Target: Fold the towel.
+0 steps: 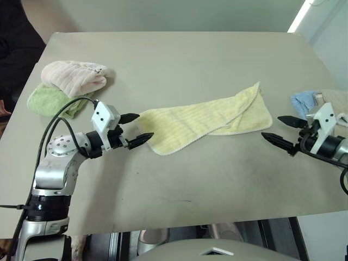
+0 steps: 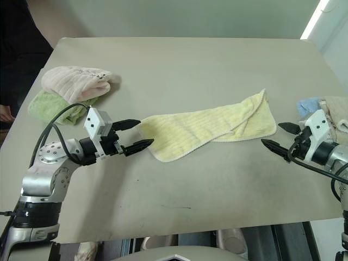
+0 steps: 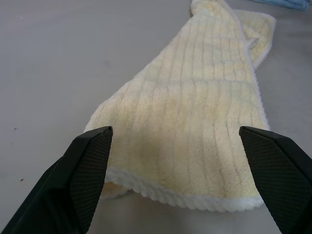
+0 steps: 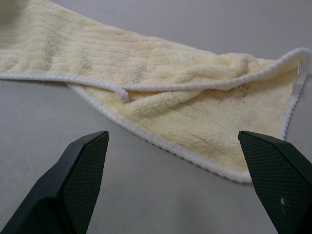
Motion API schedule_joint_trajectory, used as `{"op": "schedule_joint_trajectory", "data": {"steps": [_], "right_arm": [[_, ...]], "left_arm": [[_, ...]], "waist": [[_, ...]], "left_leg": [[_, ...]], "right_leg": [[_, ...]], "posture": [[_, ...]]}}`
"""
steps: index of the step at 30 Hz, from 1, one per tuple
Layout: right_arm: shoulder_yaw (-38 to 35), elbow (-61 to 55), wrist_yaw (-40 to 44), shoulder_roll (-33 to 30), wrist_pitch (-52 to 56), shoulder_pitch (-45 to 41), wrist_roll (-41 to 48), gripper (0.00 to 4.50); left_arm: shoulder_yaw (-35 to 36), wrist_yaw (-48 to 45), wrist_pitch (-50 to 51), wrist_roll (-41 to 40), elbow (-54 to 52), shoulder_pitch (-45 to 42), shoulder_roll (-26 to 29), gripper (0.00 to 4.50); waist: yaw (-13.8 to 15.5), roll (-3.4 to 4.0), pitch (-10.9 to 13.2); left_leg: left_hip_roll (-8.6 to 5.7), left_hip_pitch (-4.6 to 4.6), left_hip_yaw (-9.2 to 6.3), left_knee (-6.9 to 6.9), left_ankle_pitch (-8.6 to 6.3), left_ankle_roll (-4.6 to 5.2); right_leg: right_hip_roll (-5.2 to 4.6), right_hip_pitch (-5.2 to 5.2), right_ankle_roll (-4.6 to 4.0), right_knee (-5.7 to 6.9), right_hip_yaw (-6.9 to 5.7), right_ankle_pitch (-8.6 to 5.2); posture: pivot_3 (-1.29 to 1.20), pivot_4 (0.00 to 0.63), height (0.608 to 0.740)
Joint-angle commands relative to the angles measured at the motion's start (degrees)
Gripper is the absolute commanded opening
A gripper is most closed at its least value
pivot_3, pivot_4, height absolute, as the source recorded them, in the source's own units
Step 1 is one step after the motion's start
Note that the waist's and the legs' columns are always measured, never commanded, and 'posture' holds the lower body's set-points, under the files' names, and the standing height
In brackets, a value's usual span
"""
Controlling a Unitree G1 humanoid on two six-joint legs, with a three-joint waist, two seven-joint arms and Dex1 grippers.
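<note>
Left eye view has the pale yellow towel (image 1: 209, 120) lying stretched across the middle of the grey table (image 1: 179, 65), partly doubled over and rumpled at its right end. My left gripper (image 1: 136, 128) hangs just at the towel's left end, fingers spread wide and grasping nothing; in my left wrist view that end sits between my fingertips (image 3: 87, 161). My right gripper (image 1: 280, 130) hovers near the right end, apart from it, also spread and empty. A pink towel (image 1: 76, 76) rests on a green one (image 1: 46, 100) at the far left, and a light blue towel (image 1: 303, 100) lies at the right edge.
</note>
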Motion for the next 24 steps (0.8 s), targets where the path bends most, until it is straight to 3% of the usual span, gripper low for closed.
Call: {"op": "schedule_joint_trajectory", "data": {"steps": [1, 24], "right_arm": [[-3.09, -2.80, -0.79, -0.64, 0.42, 0.53, 1.62, 4.50], [-1.86, -3.11, -1.48, 0.92, 0.71, -1.07, 1.88, 4.50]], "left_arm": [[-0.40, -0.73, -0.73, -0.44, -0.62, -1.64, -0.45, 4.47], [-1.65, -1.68, -3.08, 2.20, 1.51, -3.70, -1.31, 4.47]], "waist": [[0.03, 0.00, 0.00], [-0.15, 0.00, 0.00]], "left_leg": [[0.00, 0.00, -0.01, 0.00, 0.00, 0.00], [0.06, 0.13, 0.67, 0.12, -0.10, 0.24]], "right_leg": [[0.02, 0.01, 0.00, 0.00, 0.01, 0.00], [0.31, 0.00, 0.36, 0.00, 1.02, 0.03]], "posture": [[0.00, 0.150, 0.740], [0.00, 0.150, 0.740]]}}
